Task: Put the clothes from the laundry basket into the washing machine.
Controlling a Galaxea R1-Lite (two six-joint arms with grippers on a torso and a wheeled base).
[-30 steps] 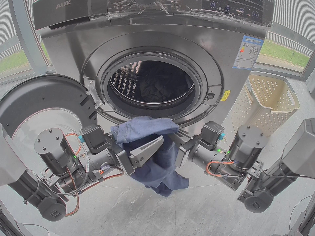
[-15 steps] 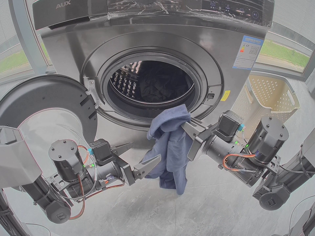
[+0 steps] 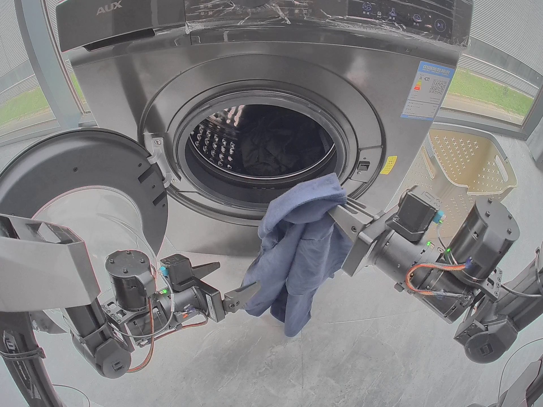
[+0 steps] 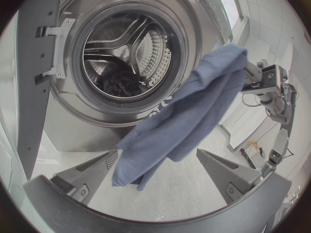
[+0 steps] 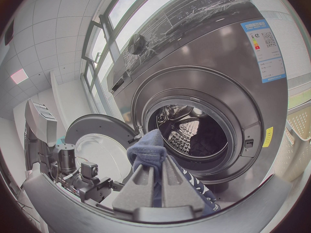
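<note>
While dark clothes [image 3: 271,142] lie in the washing machine [image 3: 113,80], right gripper [image 5: 158,163] clamps a blue garment [image 3: 300,244] — left gripper [image 3: 229,281] splayed.

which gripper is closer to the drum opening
Right. The right gripper, shut on the blue garment, sits low beside the drum opening; the left gripper hangs open lower, nearer the floor.

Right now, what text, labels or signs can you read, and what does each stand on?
Brand lettering, drawer front: legible, but brand names are not read off.
Blue-edged label, washing machine front: too small to read.
Yellow sticker beside the door opening: too small.
Control panel icons: symbols, no readable words.
White print on the blue garment in the right gripper: folded, unreadable.
</note>
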